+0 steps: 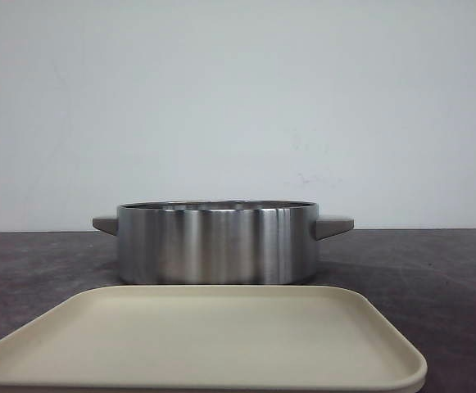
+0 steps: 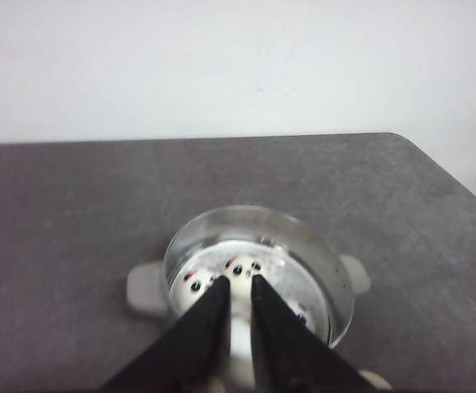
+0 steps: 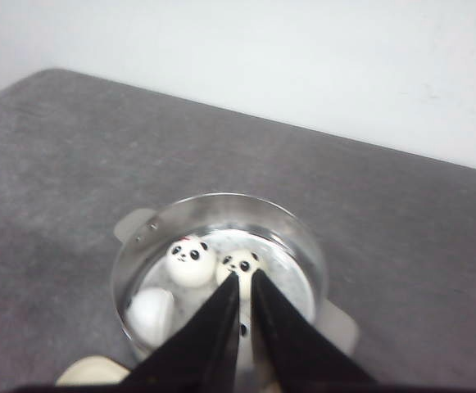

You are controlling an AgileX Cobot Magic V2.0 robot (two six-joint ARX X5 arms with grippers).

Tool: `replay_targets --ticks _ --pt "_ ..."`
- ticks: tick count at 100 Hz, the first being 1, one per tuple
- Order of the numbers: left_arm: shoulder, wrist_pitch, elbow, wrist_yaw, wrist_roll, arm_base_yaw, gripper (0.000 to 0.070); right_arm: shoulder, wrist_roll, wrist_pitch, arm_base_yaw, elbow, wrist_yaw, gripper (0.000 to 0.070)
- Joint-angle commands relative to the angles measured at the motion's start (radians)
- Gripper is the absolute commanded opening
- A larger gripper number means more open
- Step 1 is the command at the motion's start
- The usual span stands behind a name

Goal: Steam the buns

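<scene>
Where the dark table (image 1: 434, 270) runs back to the pale wall (image 1: 238, 98), we see a steel pot (image 1: 217, 242) standing about mid-table, a stubby grey handle (image 1: 333, 225) sticking out at each side. Just in front of it, nearest the camera, lies a cream tray (image 1: 205, 340) with rounded corners — its far edge sits close to the pot's base, though we cannot tell whether they touch. Bare tabletop spreads wide to the pot's left and right and behind it up to the wall; in the left wrist view the table's rounded far corner (image 2: 397, 139) shows, well apart from the pot.

Neither arm appears in the front view. From the right wrist view we look down into the pot: the buns (image 3: 192, 260) lie inside on its floor, two with panda faces turned up, side by side, and a third plain white dome (image 3: 149, 315) near the wall. A further face is partly hidden behind the fingers, so we cannot count more with certainty.

Our right claw (image 3: 245, 276) hangs above the pot with its black fingers nearly together — only a thin slit between the tips, nothing pinched. Our left claw (image 2: 238, 279) also hangs over the pot, its tips a narrow gap apart and empty; below it, small dark face marks show blurred on the pot's shiny floor.
</scene>
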Motion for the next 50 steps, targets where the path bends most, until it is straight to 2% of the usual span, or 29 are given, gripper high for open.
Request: replay_targets --ticks 1,8,19,50 --pt "-0.039 0.015 -0.031 -0.006 -0.013 -0.009 0.0000 0.005 -0.011 0.106 0.012 -0.041 -0.003 0.0017" --pt "-0.085 0.000 -0.061 -0.006 -0.021 -0.009 0.0000 0.007 -0.010 0.153 0.012 -0.078 -0.005 0.0017" --pt "-0.117 -0.041 -0.064 -0.006 -0.032 -0.009 0.0000 0.010 -0.003 0.144 0.014 -0.084 -0.030 0.0017" --pt "-0.154 -0.063 -0.063 -0.006 -0.031 -0.009 0.0000 0.006 -0.003 0.150 0.017 -0.084 -0.018 0.0017"
